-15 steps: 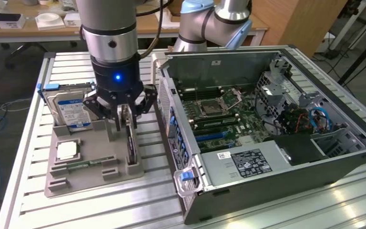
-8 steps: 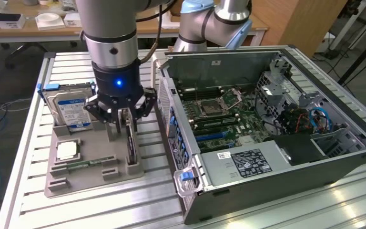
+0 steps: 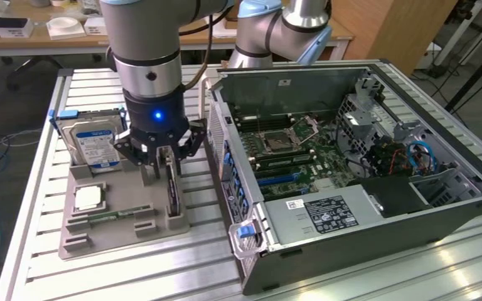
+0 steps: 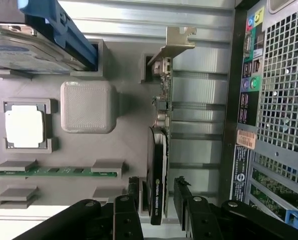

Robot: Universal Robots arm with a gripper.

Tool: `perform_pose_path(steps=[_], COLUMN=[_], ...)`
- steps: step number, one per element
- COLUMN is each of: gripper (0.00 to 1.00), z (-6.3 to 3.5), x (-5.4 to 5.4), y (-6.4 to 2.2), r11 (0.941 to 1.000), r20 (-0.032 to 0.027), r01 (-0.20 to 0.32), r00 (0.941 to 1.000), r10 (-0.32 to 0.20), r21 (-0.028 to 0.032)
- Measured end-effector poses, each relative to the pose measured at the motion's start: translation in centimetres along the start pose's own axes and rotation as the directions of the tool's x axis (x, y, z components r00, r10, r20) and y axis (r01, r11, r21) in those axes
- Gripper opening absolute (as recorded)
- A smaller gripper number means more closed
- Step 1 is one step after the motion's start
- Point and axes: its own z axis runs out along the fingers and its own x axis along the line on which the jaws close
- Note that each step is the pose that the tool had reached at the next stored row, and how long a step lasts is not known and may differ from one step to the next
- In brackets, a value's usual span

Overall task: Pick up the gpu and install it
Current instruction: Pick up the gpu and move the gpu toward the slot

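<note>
Wrist view: the pincer [image 4: 157, 190] stands part open and holds nothing. Its two black fingers [image 4: 133, 200] are on either side of the gpu [image 4: 161, 135], with a narrow gap showing on each side.
Key relation: the gpu lies directly between the jaws, and its two broad faces look toward the finger pads. Its long axis runs across the closing direction, along the side of the computer case [image 4: 284, 75].
Place on card: the fingers stand beside the black cooler part, at the end far from the silver bracket.
Position of gpu: it stands on its edge in a slot of the grey holder tray [image 3: 107, 241], on the tray side nearest the case.
Exterior view: the pincer [image 3: 164, 170] hangs upright over the gpu [image 3: 172, 194]. The tray rests on the ribbed metal bench [image 3: 140, 276].
Materials: the card is thin, with a green board, a matt black cooler and a bent bright bracket. The tray looks like rough printed plastic.
Neighbours: the blue-labelled hard drive [image 3: 95, 141] and the square CPU chip [image 3: 88, 198] sit in their own pockets, well apart from the jaws.
Case: its side is open and the motherboard is visible.
</note>
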Motion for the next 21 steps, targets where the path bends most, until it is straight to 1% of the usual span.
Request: perform_pose_path(steps=[1, 6, 21], gripper=[0.42, 0.42, 0.42], z=[0.01, 0.07, 2.80], x=[0.0, 0.0, -0.2], y=[0.01, 0.01, 0.10], r11=[1.0000, 1.0000, 1.0000], r20=[0.0004, 0.0006, 0.0007], r01=[0.000, 0.000, 0.000], r00=[1.0000, 1.0000, 1.0000], r10=[0.000, 0.000, 0.000], r21=[-0.0054, -0.0061, -0.0060])
